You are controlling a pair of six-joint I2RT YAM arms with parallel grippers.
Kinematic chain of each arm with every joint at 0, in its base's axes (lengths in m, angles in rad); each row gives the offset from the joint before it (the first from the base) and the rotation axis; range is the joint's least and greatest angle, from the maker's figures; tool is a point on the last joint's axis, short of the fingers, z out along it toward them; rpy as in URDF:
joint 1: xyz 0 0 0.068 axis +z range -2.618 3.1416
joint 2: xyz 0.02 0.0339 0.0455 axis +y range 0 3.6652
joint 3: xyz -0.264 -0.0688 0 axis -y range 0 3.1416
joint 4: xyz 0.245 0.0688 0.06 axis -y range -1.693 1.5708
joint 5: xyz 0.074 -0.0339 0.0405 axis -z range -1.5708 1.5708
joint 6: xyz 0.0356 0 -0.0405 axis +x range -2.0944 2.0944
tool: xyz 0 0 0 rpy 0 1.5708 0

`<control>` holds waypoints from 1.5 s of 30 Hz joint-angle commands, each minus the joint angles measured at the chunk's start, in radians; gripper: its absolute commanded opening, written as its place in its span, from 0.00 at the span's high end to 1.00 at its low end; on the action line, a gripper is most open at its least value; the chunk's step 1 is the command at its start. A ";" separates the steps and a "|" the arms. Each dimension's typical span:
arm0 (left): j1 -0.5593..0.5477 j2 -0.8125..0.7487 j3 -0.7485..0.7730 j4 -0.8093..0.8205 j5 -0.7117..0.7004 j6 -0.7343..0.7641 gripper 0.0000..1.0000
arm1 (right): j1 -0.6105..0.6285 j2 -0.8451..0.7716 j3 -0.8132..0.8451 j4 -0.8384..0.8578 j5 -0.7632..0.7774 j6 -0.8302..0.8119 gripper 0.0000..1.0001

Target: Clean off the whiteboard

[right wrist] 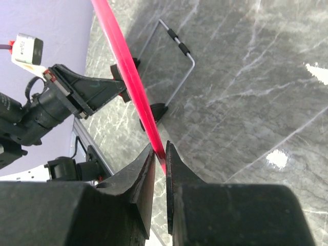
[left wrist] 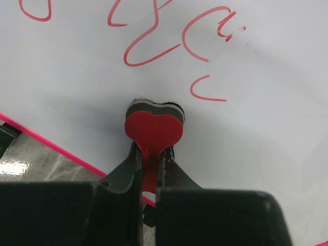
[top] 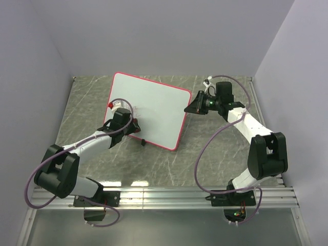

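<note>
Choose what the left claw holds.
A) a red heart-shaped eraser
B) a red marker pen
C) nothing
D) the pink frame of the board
A: the left wrist view shows the left claw shut on the stem of a red heart-shaped eraser, placed against the whiteboard.

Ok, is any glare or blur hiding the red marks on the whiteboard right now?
Left wrist: red scribbles on the whiteboard read sharp, no glare, just a soft shadow round the eraser. Top external: board washed out, marks too faint to see. Right wrist: bright glare spots on the table, board only edge-on.
</note>
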 commanded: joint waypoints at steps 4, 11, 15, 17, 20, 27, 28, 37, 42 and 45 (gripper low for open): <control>-0.055 0.037 0.095 0.021 0.030 0.005 1.00 | 0.005 -0.036 0.074 0.007 -0.030 0.019 1.00; -0.017 0.076 0.256 -0.026 0.022 0.042 1.00 | 0.011 -0.049 0.047 0.010 -0.023 0.024 1.00; 0.082 0.102 0.255 -0.019 0.044 0.069 1.00 | 0.015 -0.044 0.054 -0.003 -0.019 0.018 1.00; 0.145 0.113 0.226 -0.008 0.061 0.085 1.00 | 0.015 -0.039 0.064 -0.016 -0.013 0.015 1.00; 0.220 0.108 0.161 -0.002 0.067 0.099 1.00 | 0.015 -0.026 0.096 -0.041 -0.007 0.005 1.00; 0.334 0.096 0.060 0.076 0.128 0.100 1.00 | 0.016 0.002 0.137 -0.042 -0.008 0.015 1.00; 0.333 0.097 0.068 0.083 0.144 0.099 1.00 | 0.016 0.008 0.139 -0.038 -0.008 0.018 1.00; 0.215 0.119 0.199 0.098 0.184 0.039 1.00 | 0.045 0.049 0.156 -0.015 -0.004 0.033 1.00; 0.092 0.197 0.282 0.118 0.165 0.005 1.00 | 0.070 0.069 0.162 -0.004 0.000 0.042 1.00; 0.043 0.246 0.321 0.118 0.150 -0.001 1.00 | 0.077 0.083 0.174 -0.015 0.001 0.036 1.00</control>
